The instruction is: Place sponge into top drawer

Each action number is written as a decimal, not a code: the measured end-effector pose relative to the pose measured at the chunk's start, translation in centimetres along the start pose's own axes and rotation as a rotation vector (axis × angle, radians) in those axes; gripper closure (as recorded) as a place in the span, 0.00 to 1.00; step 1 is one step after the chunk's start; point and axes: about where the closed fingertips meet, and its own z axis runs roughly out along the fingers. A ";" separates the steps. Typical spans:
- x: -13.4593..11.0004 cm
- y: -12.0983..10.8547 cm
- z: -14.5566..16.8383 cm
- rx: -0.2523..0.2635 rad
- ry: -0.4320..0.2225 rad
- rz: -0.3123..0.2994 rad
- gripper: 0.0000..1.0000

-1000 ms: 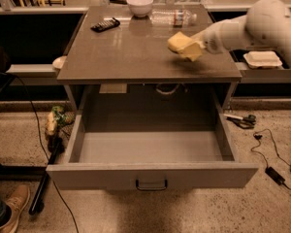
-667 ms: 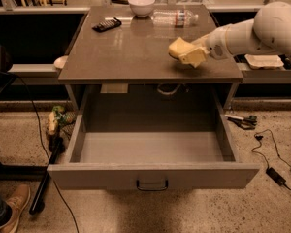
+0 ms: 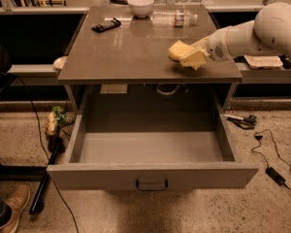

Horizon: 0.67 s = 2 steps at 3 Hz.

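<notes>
The pale yellow sponge (image 3: 183, 53) is held in my gripper (image 3: 196, 55) above the right part of the tabletop, near its front edge. The gripper is shut on the sponge, and the white arm reaches in from the right. The top drawer (image 3: 150, 174) is pulled wide open below the tabletop. Its inside is bare grey, with a small dark handle (image 3: 152, 185) at the centre of its front. The sponge is above the tabletop, behind the drawer opening.
On the tabletop (image 3: 131, 52) stand a white bowl (image 3: 140, 6), a clear plastic bottle (image 3: 174, 18) lying down and a dark remote (image 3: 106, 24). A white foam food box (image 3: 264, 61) sits at the right. Cables and a power brick (image 3: 275, 174) lie on the floor at the right. A shoe (image 3: 12, 212) shows at bottom left.
The gripper with the sponge has moved slightly toward the front edge of the tabletop and a little lower. The drawer has not moved.
</notes>
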 end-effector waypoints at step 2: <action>-0.4 5.6 -1.3 -0.086 -0.058 -0.104 1.00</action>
